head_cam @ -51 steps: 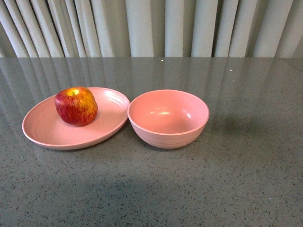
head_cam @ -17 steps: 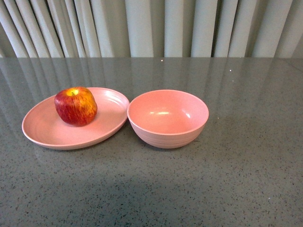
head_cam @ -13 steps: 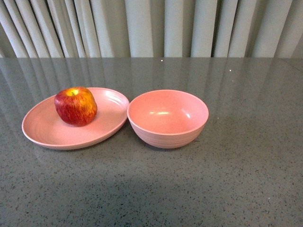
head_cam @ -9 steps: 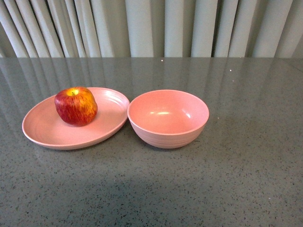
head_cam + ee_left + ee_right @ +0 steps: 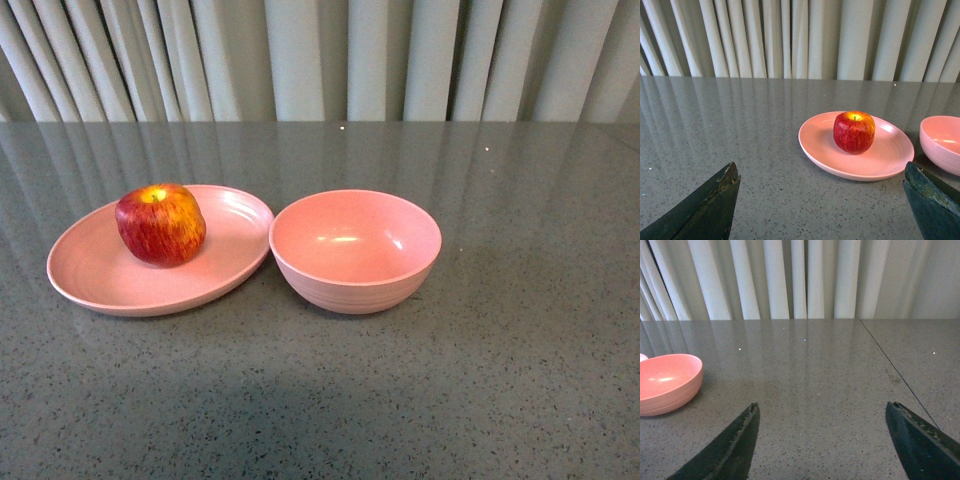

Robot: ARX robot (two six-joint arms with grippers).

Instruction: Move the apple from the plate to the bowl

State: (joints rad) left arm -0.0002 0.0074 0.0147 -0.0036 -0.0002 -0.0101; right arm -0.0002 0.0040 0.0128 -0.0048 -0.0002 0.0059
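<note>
Left gripper (image 5: 821, 167) is hanging jaws spread wide, gripping nothing; apple (image 5: 854, 132) is sitting on plate (image 5: 890, 155) ahead, well apart. Right gripper (image 5: 822, 405) likewise gaping, empty.

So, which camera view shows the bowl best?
The front view: the whole bowl shows, rim, empty inside and outer wall. The left wrist view cuts it off at the picture edge; the right wrist view crops part of it.

Table (image 5: 520, 380): grey speckled top, glossy, mirroring the curtain folds, with one thin dark seam (image 5: 895, 372) across it; curtain (image 5: 320, 60): pale grey-white, vertical pleats, spanning the whole back; light soft, even.
</note>
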